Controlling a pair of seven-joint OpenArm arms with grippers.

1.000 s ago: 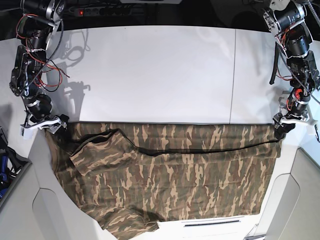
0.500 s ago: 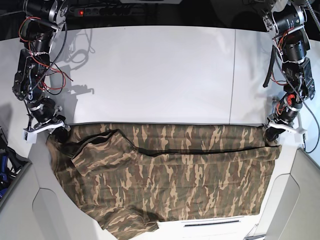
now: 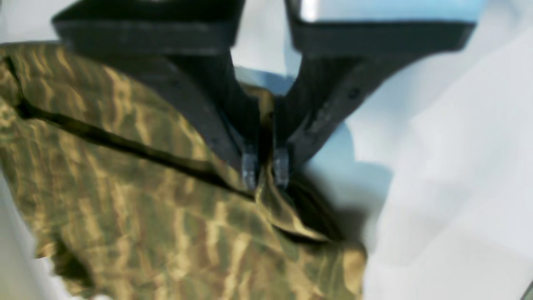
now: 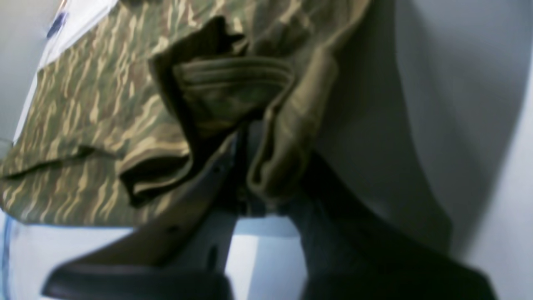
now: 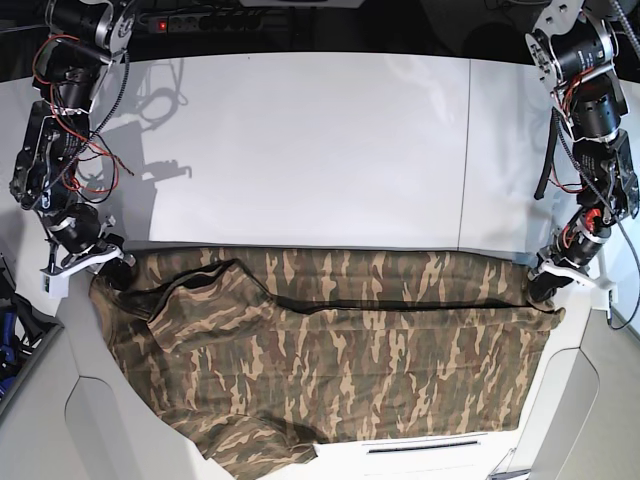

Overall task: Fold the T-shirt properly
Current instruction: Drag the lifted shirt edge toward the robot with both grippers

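The camouflage T-shirt [image 5: 340,350] lies spread across the near half of the white table, its lower part lying flat. A folded band runs along its top edge. My left gripper [image 5: 541,290] is shut on the shirt's top right corner; in the left wrist view the fingertips [image 3: 249,166] pinch a fold of the T-shirt [image 3: 125,200]. My right gripper [image 5: 112,275] is shut on the top left corner; in the right wrist view cloth [image 4: 125,104] with a ribbed hem bunches over the gripper [image 4: 250,196].
The white table [image 5: 320,150] stretches bare behind the shirt, with a seam line at the right. A white strip [image 5: 200,20] lies at the front edge. Grey side panels [image 5: 580,400] flank the front corners.
Both grippers have moved slightly and closed on the corners. The shirt's top edge has been drawn a little tighter and lower on the table.
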